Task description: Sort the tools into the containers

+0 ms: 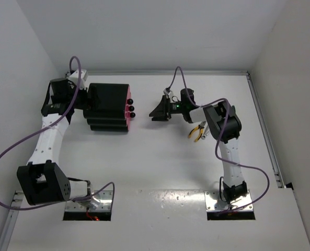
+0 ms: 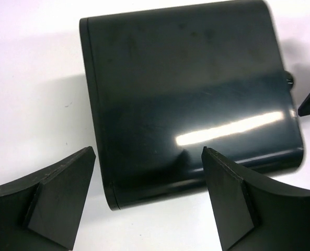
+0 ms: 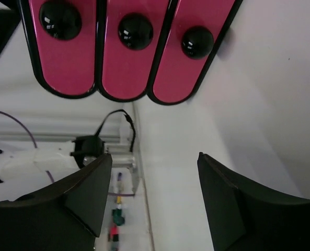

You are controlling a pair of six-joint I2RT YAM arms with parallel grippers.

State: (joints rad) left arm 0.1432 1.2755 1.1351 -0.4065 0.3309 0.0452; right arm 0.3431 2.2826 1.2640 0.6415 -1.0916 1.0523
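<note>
- Pliers (image 1: 198, 130) with yellow-and-black handles lie on the white table (image 1: 160, 167), right of the middle. They are just left of the right arm's elbow and partly under that arm.
- We see them well apart from the black cabinet (image 1: 107, 104), which stands at the far left of the table.
- The cabinet's three pink drawers (image 3: 126, 68) face right. Each has a round black knob (image 3: 135, 31), and in the right wrist view all three fronts sit flush and shut.
- The right gripper (image 1: 156, 112) hangs between the pliers and the drawer fronts, pointing left at the knobs and clear of them. Its claw is partly open, with nothing between the fingers (image 3: 87, 198).
- The left gripper (image 2: 148, 151) sits at the cabinet's left side, away from the drawers. In its wrist view we see its claw spread wide, framing the glossy black top. One finger (image 2: 60, 198) stands apart from the cabinet's edge, so it pinches nothing.
</note>
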